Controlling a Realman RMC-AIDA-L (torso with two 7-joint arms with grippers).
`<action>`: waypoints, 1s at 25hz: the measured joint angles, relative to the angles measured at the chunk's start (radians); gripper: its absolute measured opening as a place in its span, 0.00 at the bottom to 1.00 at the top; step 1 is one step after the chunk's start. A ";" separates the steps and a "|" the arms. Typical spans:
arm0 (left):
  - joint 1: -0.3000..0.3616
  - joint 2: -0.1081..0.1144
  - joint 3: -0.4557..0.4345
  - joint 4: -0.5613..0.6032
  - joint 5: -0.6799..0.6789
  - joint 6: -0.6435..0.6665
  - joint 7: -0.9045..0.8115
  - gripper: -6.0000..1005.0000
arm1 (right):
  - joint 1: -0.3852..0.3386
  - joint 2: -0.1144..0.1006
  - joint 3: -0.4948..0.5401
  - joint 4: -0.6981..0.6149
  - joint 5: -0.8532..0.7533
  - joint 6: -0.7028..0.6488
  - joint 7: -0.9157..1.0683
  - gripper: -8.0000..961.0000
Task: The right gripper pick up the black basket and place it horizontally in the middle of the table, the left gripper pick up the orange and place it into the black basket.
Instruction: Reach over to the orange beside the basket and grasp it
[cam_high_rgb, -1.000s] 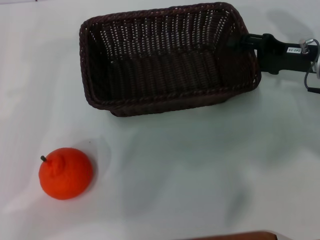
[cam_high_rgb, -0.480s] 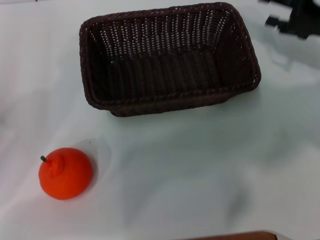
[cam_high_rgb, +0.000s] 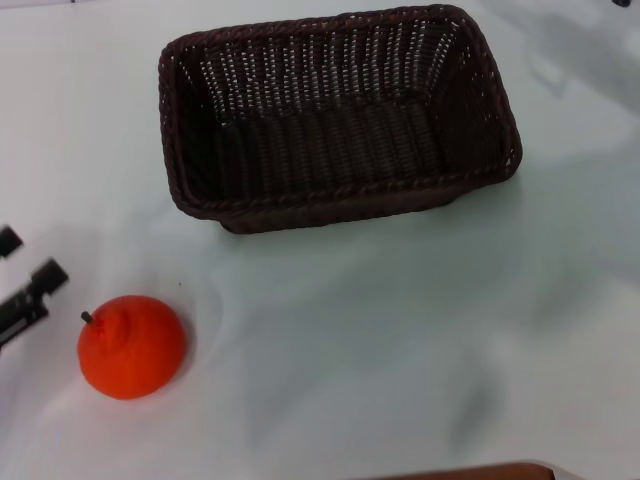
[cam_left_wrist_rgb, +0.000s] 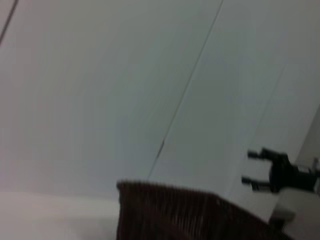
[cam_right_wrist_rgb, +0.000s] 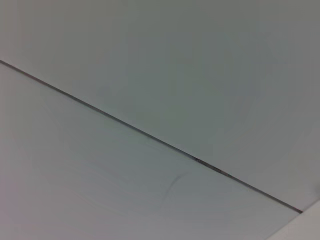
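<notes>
The black basket (cam_high_rgb: 335, 115) stands open side up on the white table (cam_high_rgb: 400, 330), its long side across the view, at the upper middle. The orange (cam_high_rgb: 131, 346) sits on the table at the lower left, stem up. My left gripper (cam_high_rgb: 29, 258) comes in from the left edge, open and empty, just left of and slightly behind the orange, not touching it. In the head view only a sliver of my right gripper (cam_high_rgb: 626, 3) shows at the top right corner. The left wrist view shows it (cam_left_wrist_rgb: 250, 168) open and empty beyond the basket's rim (cam_left_wrist_rgb: 190, 210).
A brown edge (cam_high_rgb: 470, 472) shows at the bottom of the head view. The right wrist view shows only a pale surface crossed by a thin dark seam (cam_right_wrist_rgb: 150, 135).
My right gripper has let go of the basket's right end and pulled away up and to the right. My left gripper has come into view beside the orange. The basket has not moved.
</notes>
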 joint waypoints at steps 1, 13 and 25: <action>0.005 0.000 -0.001 0.000 0.009 0.001 0.000 0.87 | 0.006 0.002 -0.001 0.000 0.000 -0.008 -0.003 0.92; 0.012 -0.006 0.007 0.007 0.145 0.035 -0.043 0.79 | 0.048 0.018 -0.004 0.040 0.001 -0.079 -0.047 0.91; -0.017 -0.015 0.009 0.001 0.244 0.108 -0.052 0.67 | 0.053 0.026 0.000 0.041 0.003 -0.086 -0.054 0.91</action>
